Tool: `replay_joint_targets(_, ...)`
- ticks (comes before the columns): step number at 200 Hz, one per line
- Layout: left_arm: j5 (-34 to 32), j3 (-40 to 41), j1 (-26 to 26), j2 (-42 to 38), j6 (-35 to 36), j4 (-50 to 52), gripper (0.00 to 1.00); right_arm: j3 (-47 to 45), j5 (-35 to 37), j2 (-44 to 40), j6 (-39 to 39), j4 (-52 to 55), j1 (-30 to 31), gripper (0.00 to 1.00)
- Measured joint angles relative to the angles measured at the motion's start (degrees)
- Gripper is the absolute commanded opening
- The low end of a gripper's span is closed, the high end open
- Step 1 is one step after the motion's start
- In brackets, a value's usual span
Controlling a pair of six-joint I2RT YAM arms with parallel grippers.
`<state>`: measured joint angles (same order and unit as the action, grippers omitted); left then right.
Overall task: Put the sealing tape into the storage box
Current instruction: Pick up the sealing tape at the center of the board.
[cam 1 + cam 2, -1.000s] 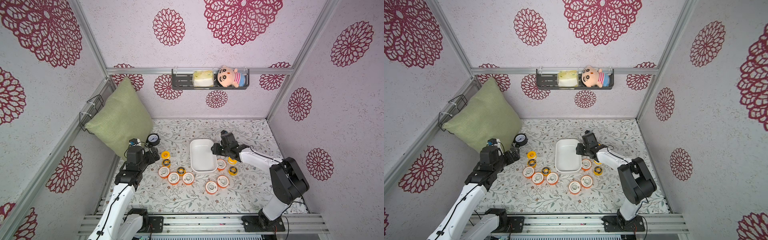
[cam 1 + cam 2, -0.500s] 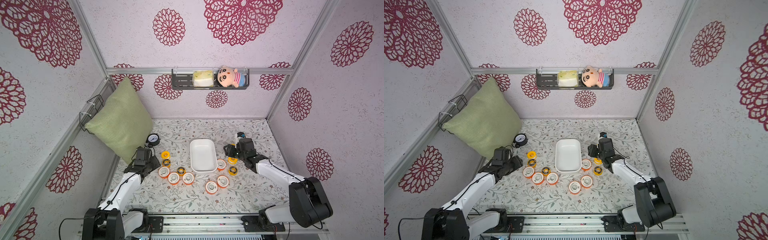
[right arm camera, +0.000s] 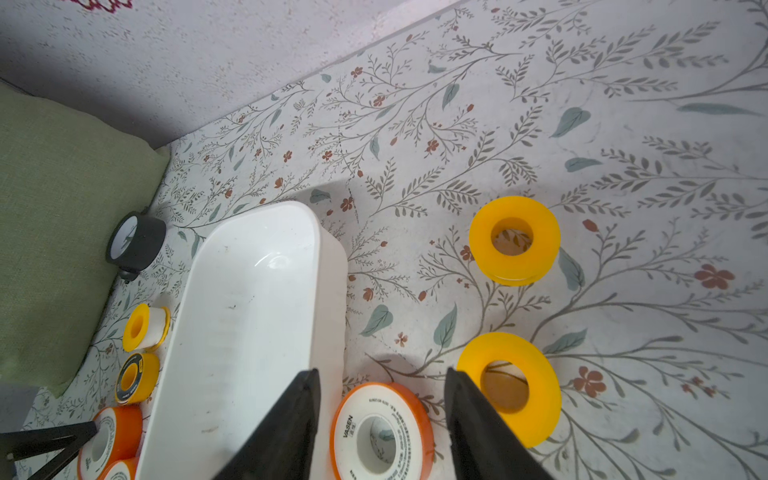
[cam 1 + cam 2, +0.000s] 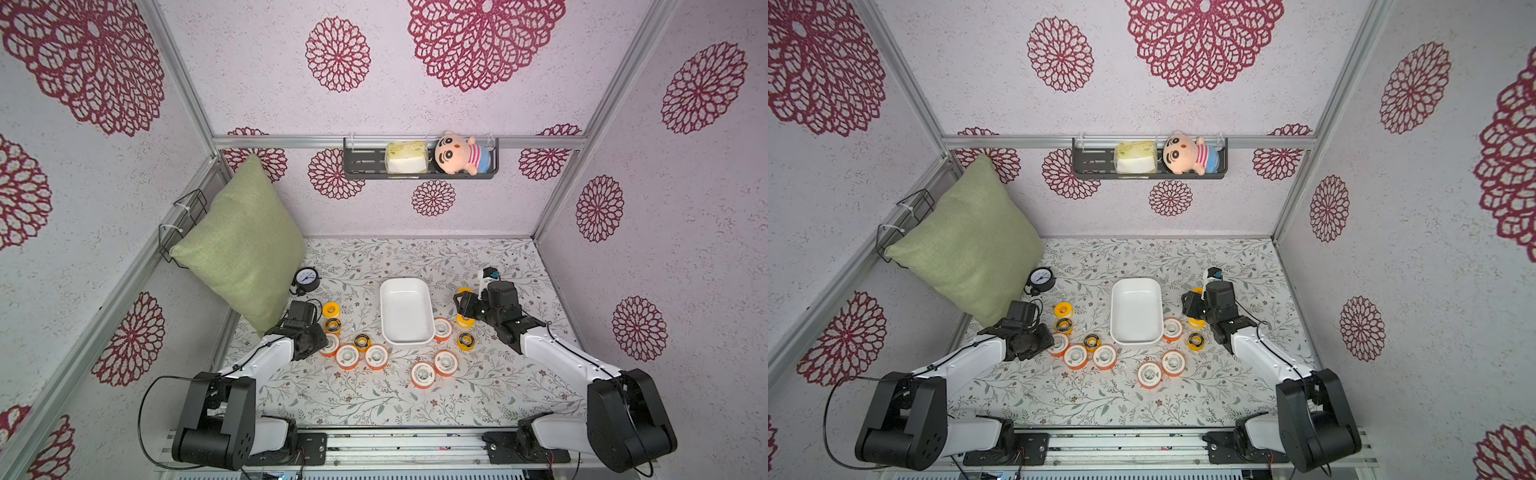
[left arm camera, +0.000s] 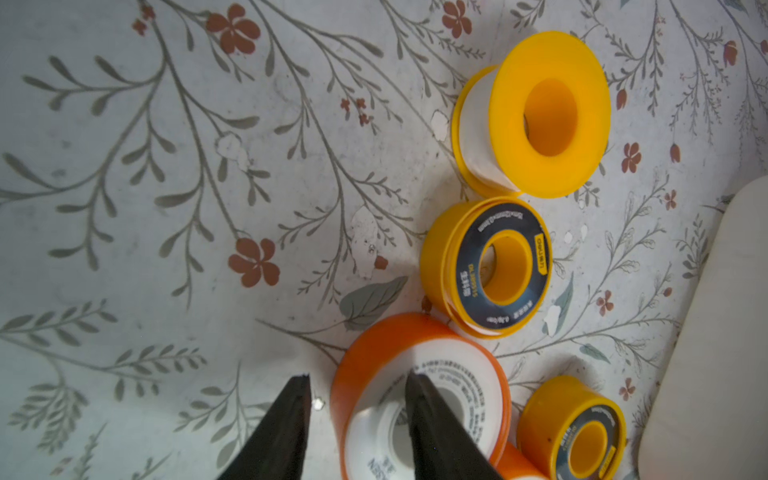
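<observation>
Twelve spools of sealing tape (image 4: pixel 376 356) lie flat on the floral table (image 4: pixel 374 399), ranged along both long sides of the storage box (image 4: pixel 405 311), which is empty, so we judge the task barely begun and both arms at the pick-up step. The left gripper (image 5: pixel 357 376) has its jaws narrowed about the wall of an orange spool (image 5: pixel 457 374). One finger stands outside the orange rim with a sliver of table showing between them. Its partner lies over the white face by the core hole, though we cannot tell whether its tip is down inside. Nothing is pinched yet. We would seat that inner tip fully in the core before closing, then lift straight up, because a black-faced yellow spool (image 5: pixel 469 270) sits just beside the rim and a sideways drag would likely shove it. The right gripper (image 3: pixel 382 370) holds its jaws moderately wide, well above the table with another orange spool (image 3: pixel 399 411) showing between its fingers, and gripping nothing. One finger hangs high to the right of the box and its partner shows against a plain yellow spool (image 3: pixel 540 399). We would centre on the spool and descend squarely, so neither finger clips the rim or nudges the neighbour. Over the box, we would send the arms in turn and release low.
</observation>
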<state>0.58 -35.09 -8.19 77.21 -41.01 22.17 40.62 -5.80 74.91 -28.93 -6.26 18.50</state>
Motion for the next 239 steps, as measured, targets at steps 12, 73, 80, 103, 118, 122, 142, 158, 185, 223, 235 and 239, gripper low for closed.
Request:
replay_joint_targets(12, 0.04, -0.11, -0.28, 0.02, 0.04, 0.02, 0.44, 0.00, -0.24, 0.24, 0.02, -0.02, -0.04, 0.55)
replay_joint_targets(73, 0.35, -1.20, -2.29, 0.02, 0.52, 1.44, 0.42, 0.00, -0.46, 2.25, 0.00, -0.31, -0.22, 0.55)
replay_joint_targets(80, 0.35, -1.36, -2.51, 0.00, 0.59, 1.62, 0.42, 0.00, -0.48, 2.40, 0.00, -0.33, -0.22, 0.55)
replay_joint_targets(103, 0.26, -1.40, -2.99, -0.11, 0.70, 2.80, 0.42, 0.00, -0.55, 2.93, 0.02, -0.35, -0.26, 0.55)
replay_joint_targets(118, 0.22, -1.36, -3.04, -0.33, 0.72, 3.37, 0.41, 0.00, -0.66, 3.37, 0.02, -0.35, -0.26, 0.55)
replay_joint_targets(122, 0.24, -1.33, -3.04, -0.44, 0.72, 3.48, 0.41, 0.00, -0.68, 3.43, 0.00, -0.35, -0.26, 0.55)
replay_joint_targets(142, 0.24, -0.96, -3.04, -0.72, 0.85, 3.50, 0.39, 0.00, -0.96, 4.00, 0.00, -0.35, -0.26, 0.55)
replay_joint_targets(158, 0.28, -0.57, -3.04, -0.70, 1.07, 3.52, 0.38, 0.00, -1.57, 4.42, 0.00, -0.37, -0.26, 0.55)
replay_joint_targets(185, 0.92, -0.52, -3.06, 0.50, 1.62, 3.17, 0.38, 0.00, -1.99, 4.61, -0.02, -0.39, -0.26, 0.56)
replay_joint_targets(223, 1.77, -0.79, -3.21, 3.41, 1.97, 2.10, 0.37, 0.00, -2.01, 4.61, -0.02, -0.39, -0.26, 0.56)
replay_joint_targets(235, 1.75, -1.20, -3.34, 3.91, 2.01, 2.16, 0.32, 0.00, -2.03, 4.61, -0.02, -0.42, -0.26, 0.56)
replay_joint_targets(239, 1.70, -1.36, -3.41, 4.09, 2.05, 2.16, 0.29, 0.00, -2.05, 4.61, -0.02, -0.42, -0.26, 0.56)
